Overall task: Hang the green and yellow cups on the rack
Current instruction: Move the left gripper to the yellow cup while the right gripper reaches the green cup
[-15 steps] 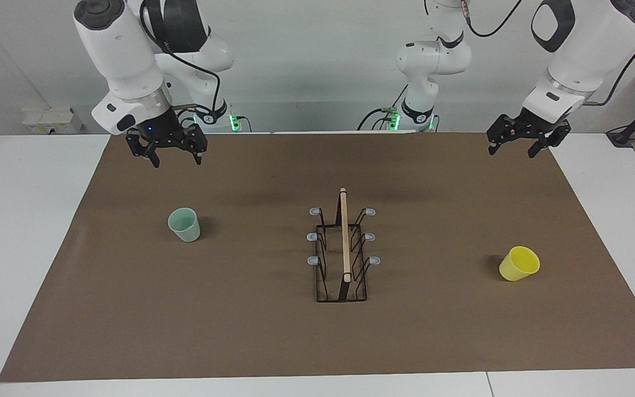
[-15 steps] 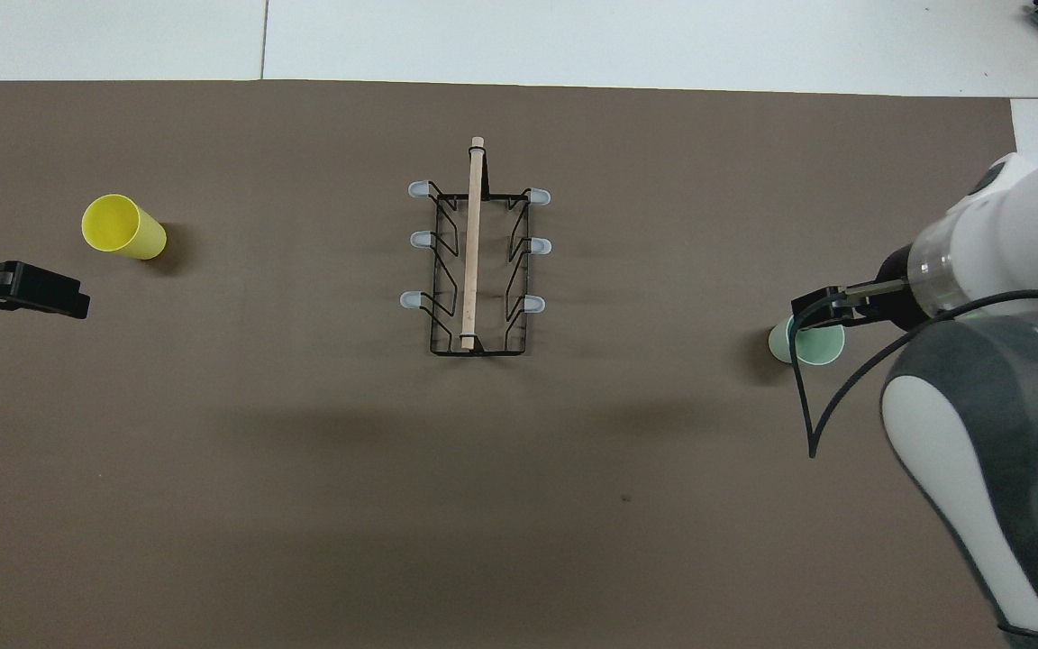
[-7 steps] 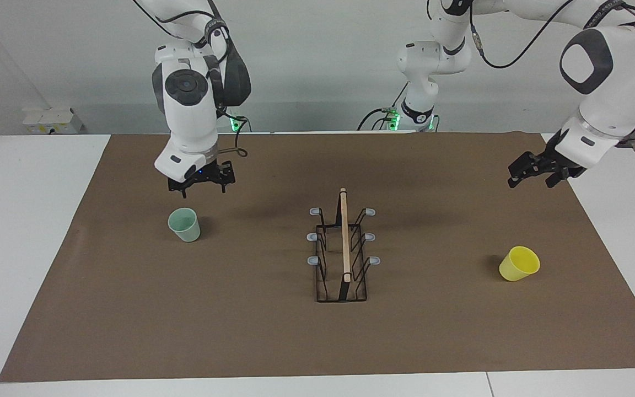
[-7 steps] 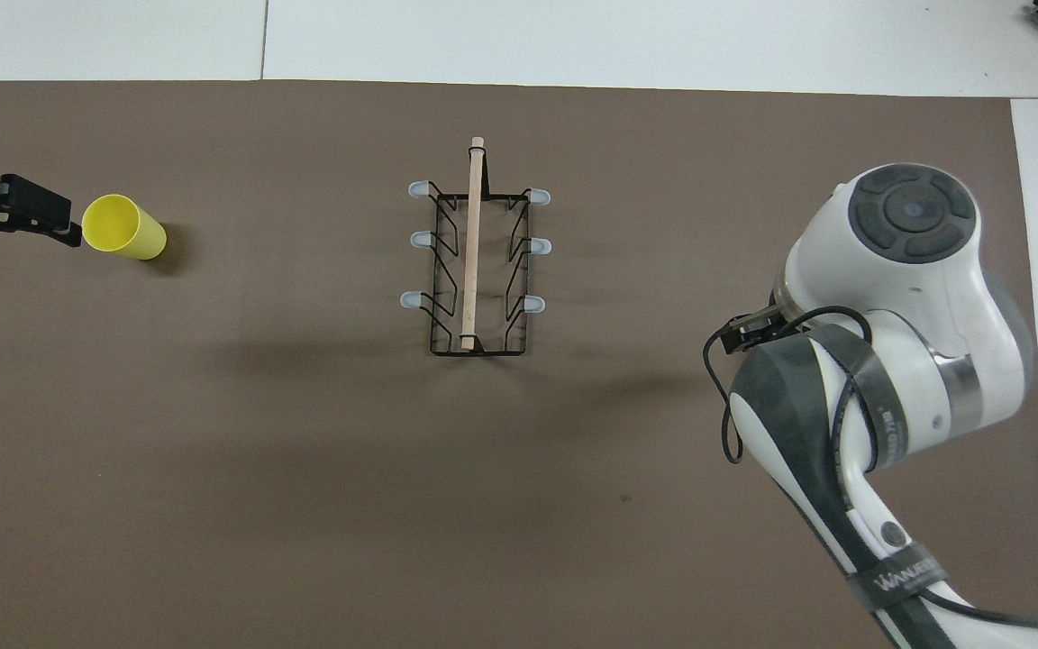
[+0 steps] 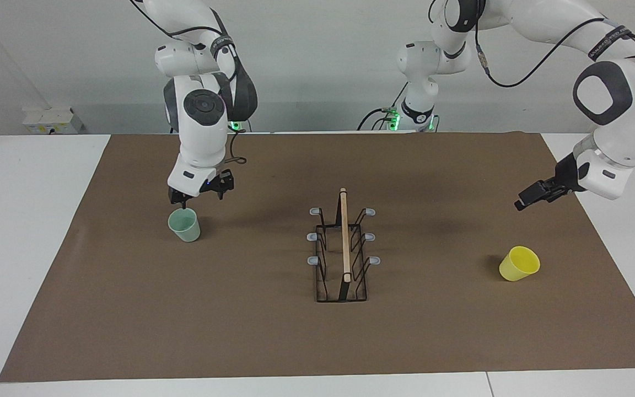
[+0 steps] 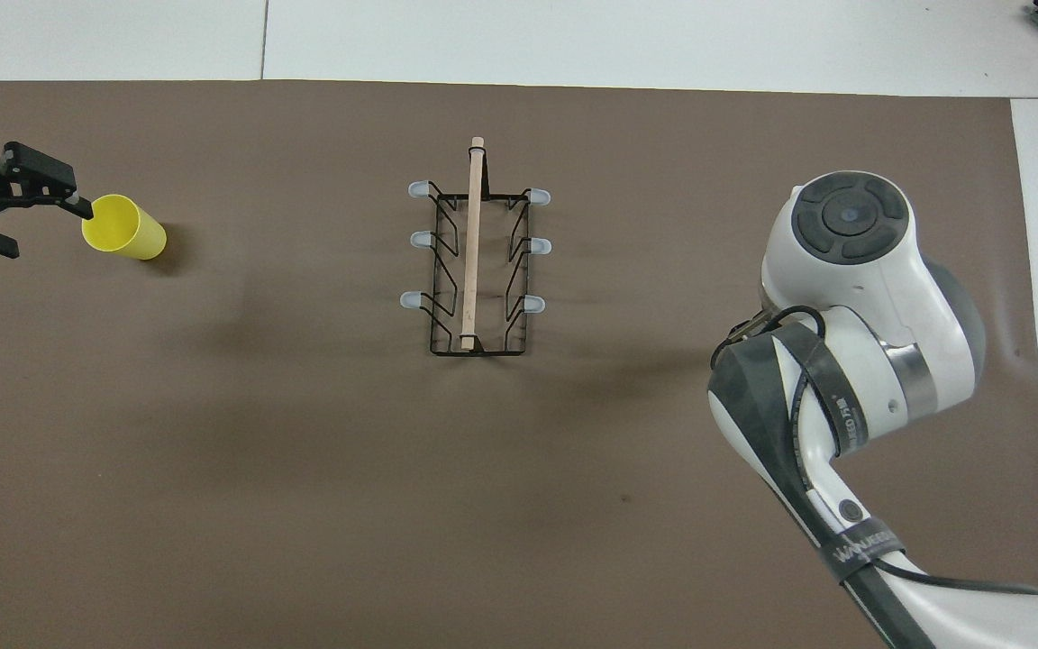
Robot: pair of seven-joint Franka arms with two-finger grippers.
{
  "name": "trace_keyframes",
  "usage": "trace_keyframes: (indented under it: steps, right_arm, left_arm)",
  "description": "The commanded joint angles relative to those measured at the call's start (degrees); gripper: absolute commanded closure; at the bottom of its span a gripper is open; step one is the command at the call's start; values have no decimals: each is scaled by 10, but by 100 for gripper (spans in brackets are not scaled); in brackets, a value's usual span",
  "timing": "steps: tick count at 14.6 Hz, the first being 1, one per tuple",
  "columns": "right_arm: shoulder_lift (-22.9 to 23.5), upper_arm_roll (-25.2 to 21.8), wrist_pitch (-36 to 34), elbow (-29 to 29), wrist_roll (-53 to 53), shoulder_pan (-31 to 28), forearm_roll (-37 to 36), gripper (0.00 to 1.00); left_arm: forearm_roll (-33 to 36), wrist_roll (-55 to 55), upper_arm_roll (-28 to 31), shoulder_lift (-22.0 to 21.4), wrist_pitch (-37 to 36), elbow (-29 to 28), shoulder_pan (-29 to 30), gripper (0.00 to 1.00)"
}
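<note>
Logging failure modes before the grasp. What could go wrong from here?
1. The right end effector hangs open just above the green cup, toward its robot-side rim; a finger may land on the rim and tip the cup.
2. The yellow cup stands upright on the mat; a nudge from the left end effector, up in the air by its mouth, could tip it over.

pale mint green cup (image 5: 184, 225) and bright yellow cup (image 5: 519, 263) — both plain, no pattern. rack (image 5: 343, 254): black wire frame, light wooden top bar, grey caps on the prongs. mat (image 5: 273, 331): flat brown, on a white table (image 5: 25, 231). arms — white shells with dark grey joints and black cables; right gripper (image 5: 202, 190) and left gripper (image 5: 535, 194) black.
</note>
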Motion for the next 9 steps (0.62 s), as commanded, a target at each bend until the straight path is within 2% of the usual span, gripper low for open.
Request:
trace_keyframes:
  steps: [1,3,6,9]
  right_arm:
    - [3,0,8,-1,-28,5,-14,0]
    - [4,0,12,-2,-32,4,-14,0]
    - [6,0,3,4,-110,-1,-14,0]
    - [5,0,-50,14,-207,5,-36,0]
  left_arm:
    - [-65,-53,42,47,1,38,-2,0]
    - [-80,-99,43,63,10,38,-1,0]
    - [-116,-133,44,83,30,37,24,0]
    - [-146,-185,44,97,43,37,46,0]
